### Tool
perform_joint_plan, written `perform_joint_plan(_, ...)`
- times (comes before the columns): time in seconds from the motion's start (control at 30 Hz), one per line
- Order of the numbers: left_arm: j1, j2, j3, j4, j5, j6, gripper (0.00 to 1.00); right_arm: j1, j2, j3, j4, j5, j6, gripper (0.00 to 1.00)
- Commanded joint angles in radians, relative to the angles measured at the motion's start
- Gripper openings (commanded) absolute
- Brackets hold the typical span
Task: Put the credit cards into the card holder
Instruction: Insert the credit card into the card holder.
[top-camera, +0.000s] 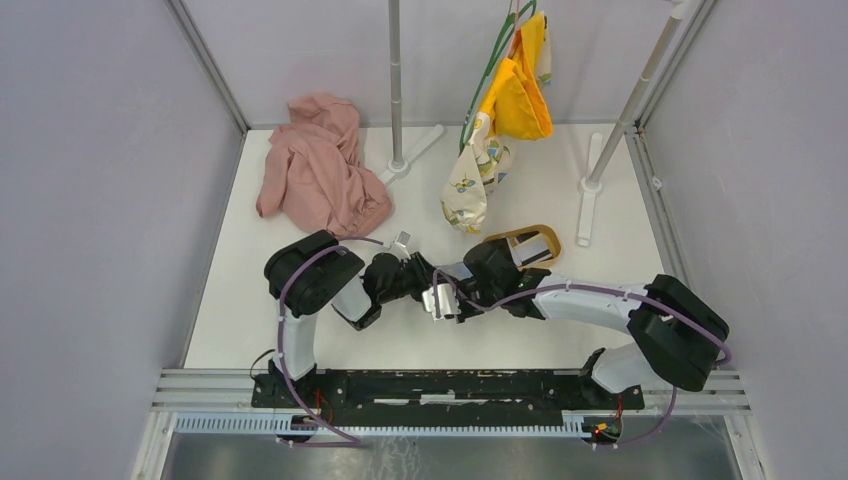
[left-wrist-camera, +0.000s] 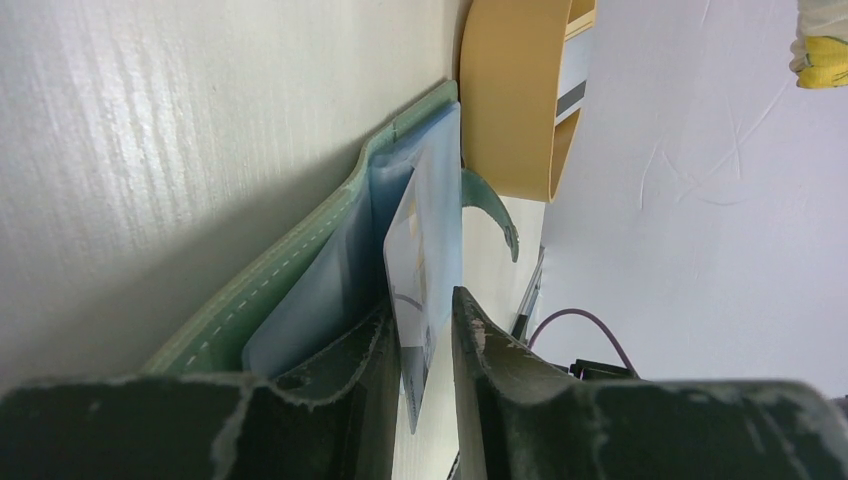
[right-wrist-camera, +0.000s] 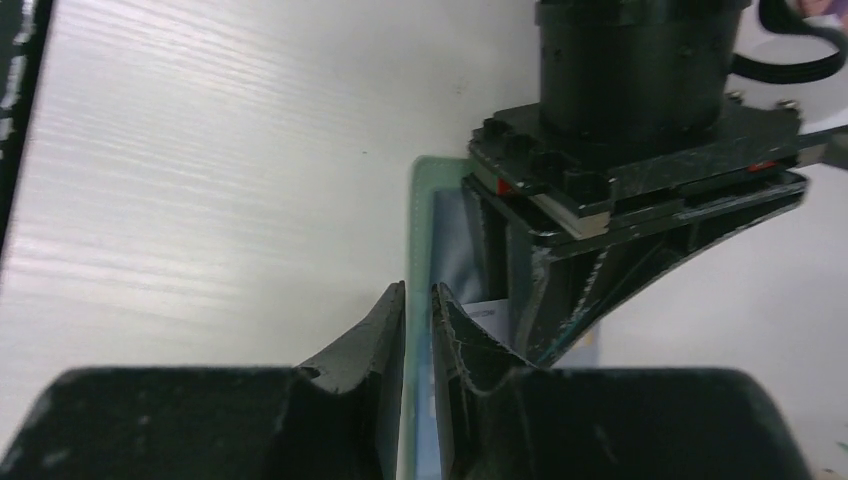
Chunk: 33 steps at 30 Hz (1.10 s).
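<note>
The sage-green card holder stands on edge over the table. My right gripper is closing on its outer flap. In the left wrist view the holder lies open to the left, with pale blue inner pockets. A white credit card sits with its far end in the holder and lies along the left finger of my left gripper. The jaws stand narrowly apart, with a gap between the card and the right finger. Both grippers meet at the table's middle, left and right. The card's near edge also shows in the right wrist view.
The oval light-wood tray sits just behind the grippers and holds something pale with a dark stripe. A pink cloth lies at the back left. Two stand poles and hanging yellow and floral garments fill the back.
</note>
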Motion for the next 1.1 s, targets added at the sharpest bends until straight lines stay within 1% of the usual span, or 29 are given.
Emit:
perform_joint_plan(0.0,-0.006,0.003,0.016,-0.060,0.010,0.045,0.32,0.060,0.000,-0.003,0.156,0.185,-0.047,0.20)
perform_joint_plan(0.13,-0.006,0.001,0.014,-0.067,0.010,0.048,0.32,0.110,0.045,0.012,0.168,0.271,-0.053,0.19)
perform_joint_plan(0.2,-0.007,-0.001,0.012,-0.069,0.010,0.049,0.32,0.124,0.065,0.023,0.159,0.293,-0.058,0.16)
perform_joint_plan(0.23,-0.006,-0.002,0.012,-0.072,0.008,0.050,0.32,0.131,0.072,0.027,0.156,0.302,-0.062,0.12)
perform_joint_plan(0.33,-0.006,-0.007,0.012,-0.078,0.009,0.053,0.33,0.140,0.096,0.038,0.145,0.331,-0.066,0.08)
perform_joint_plan(0.6,-0.007,-0.016,0.011,-0.090,0.011,0.061,0.33,0.151,0.145,0.050,0.178,0.426,-0.030,0.07)
perform_joint_plan(0.8,-0.008,-0.021,0.010,-0.093,0.018,0.062,0.34,0.150,0.160,0.065,0.154,0.494,-0.020,0.06)
perform_joint_plan(1.07,0.003,-0.031,0.013,-0.111,0.028,0.073,0.36,0.089,0.133,0.063,0.112,0.499,-0.007,0.04)
